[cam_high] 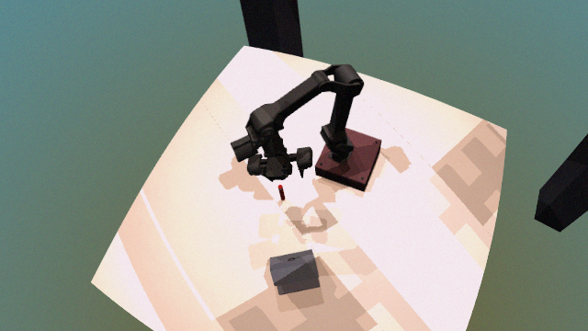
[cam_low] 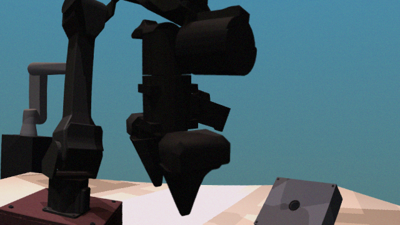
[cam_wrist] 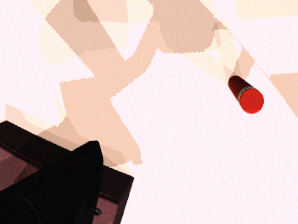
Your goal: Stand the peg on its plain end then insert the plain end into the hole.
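Pale bench point(cam_high: 184, 193) point(cam_low: 173, 201) point(cam_wrist: 200, 135), patched with tan shadow. Landmark: the sloped panel point(cam_high: 294, 271) point(cam_low: 290, 212). Exterior view gives its hole point(cam_low: 294, 205) face-on, yet no peg; top and wrist views show the peg point(cam_high: 281, 192) point(cam_wrist: 245, 94) upright on the bench, between the panel and my jaws point(cam_high: 280, 172) point(cam_low: 172, 200). One of my fingers shows in the wrist view. Jaws wide, nothing between them, pointing down above the bench. Maroon base plate point(cam_high: 370, 152) point(cam_low: 106, 206) point(cam_wrist: 112, 187): well apart from the panel, on the arm's side. Nothing visible stands between peg and panel. Peg: dark red body, bright red top end, pale band just below it.
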Available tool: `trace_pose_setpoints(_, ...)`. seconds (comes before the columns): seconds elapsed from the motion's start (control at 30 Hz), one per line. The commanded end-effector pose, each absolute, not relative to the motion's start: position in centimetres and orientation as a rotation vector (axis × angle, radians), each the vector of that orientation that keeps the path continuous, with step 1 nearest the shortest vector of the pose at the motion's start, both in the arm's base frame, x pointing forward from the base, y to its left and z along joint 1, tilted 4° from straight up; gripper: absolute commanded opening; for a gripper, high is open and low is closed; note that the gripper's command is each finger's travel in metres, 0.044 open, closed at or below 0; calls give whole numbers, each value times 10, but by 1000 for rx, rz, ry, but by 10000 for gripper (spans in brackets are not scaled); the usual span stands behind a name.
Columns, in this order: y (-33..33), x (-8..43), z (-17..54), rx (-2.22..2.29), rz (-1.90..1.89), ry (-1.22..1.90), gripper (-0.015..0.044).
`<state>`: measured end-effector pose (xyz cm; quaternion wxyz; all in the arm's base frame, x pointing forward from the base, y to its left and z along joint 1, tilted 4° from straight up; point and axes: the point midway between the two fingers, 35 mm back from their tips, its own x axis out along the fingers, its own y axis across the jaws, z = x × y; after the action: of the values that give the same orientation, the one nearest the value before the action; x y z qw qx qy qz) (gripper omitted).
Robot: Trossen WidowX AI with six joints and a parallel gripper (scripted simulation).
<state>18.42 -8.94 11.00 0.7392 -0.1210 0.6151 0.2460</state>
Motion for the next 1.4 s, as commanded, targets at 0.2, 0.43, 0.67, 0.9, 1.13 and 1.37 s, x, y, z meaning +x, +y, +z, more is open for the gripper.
trace_pose_setpoints(0.2,-101,203,116,-393,341,1450,440)
trace_pose_setpoints(0.43,-101,203,116,-393,341,1450,440)
trace_pose_setpoints(0.67,-102,204,101,-404,351,1448,440)
trace_pose_setpoints(0.9,-102,205,94,-407,354,1448,440)
trace_pose_setpoints(1.13,-102,207,82,-407,354,1448,440)
trace_pose_setpoints(1.37,-103,209,71,-407,354,1448,440)
